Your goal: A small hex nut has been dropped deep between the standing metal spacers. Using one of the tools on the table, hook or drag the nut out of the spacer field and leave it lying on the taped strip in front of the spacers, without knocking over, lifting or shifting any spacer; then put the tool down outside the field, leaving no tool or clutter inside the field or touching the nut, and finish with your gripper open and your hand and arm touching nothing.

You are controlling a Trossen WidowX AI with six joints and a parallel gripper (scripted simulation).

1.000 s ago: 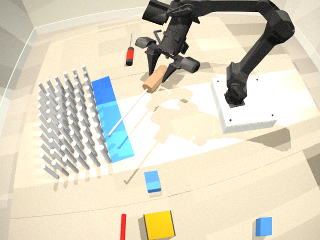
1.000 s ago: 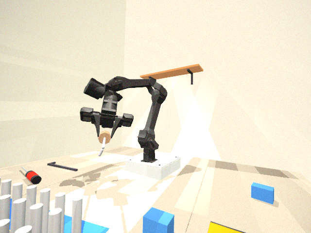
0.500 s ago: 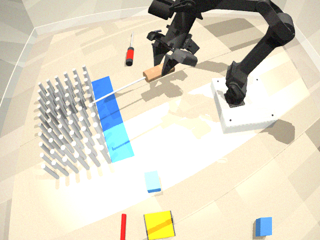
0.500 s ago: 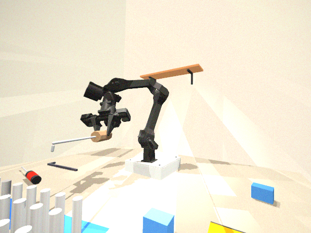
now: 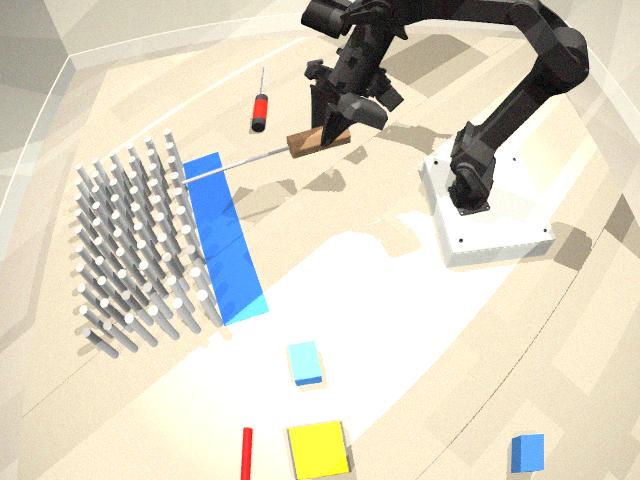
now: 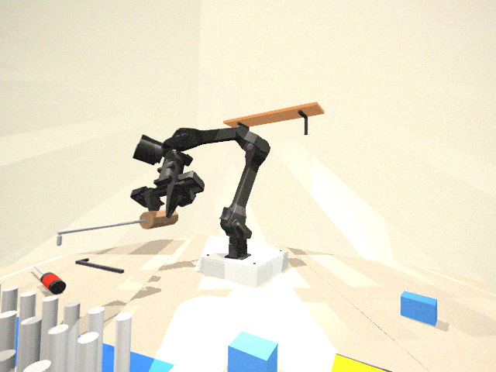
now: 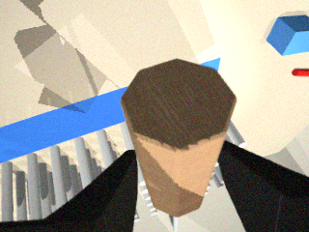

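Note:
My gripper (image 5: 321,136) (image 6: 161,214) (image 7: 176,154) is shut on the wooden handle (image 5: 305,143) (image 6: 149,220) (image 7: 179,106) of the hook tool, held well above the table. Its thin metal rod (image 5: 242,162) (image 6: 100,227) points toward the spacer field, and the bent tip (image 6: 58,240) hangs down in the air. In the top view the rod's end overlaps the far part of the blue taped strip (image 5: 227,222) (image 6: 132,360) (image 7: 97,108), beside the front row. The grey spacers (image 5: 143,265) (image 6: 123,340) (image 7: 84,155) stand upright. The hex nut cannot be made out in any view.
A red-black screwdriver (image 5: 260,109) (image 6: 53,282) and a black angled tool (image 6: 101,267) lie beyond the strip. One blue block (image 5: 305,361) (image 6: 252,356) (image 7: 294,36), another blue block (image 5: 527,453) (image 6: 418,308), a yellow square (image 5: 318,449) and a red rod (image 5: 246,454) (image 7: 301,72) lie nearer the top camera.

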